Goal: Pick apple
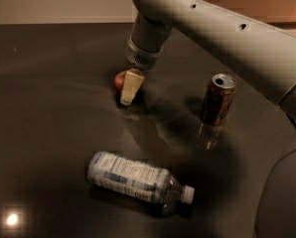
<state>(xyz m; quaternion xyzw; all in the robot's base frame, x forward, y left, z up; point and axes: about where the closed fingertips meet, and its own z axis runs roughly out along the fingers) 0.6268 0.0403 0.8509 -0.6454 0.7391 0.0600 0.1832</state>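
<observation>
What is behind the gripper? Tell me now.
The apple sits behind the gripper, which is low over the dark table. Only the apple's left edge shows; the rest is covered, so contact cannot be seen.

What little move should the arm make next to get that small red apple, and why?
Probably nudge the cream-tipped gripper slightly left in the picture, centring it on the small round red apple. It hangs low by the dark glossy table, yet the apple peeks out only at its left side.
</observation>
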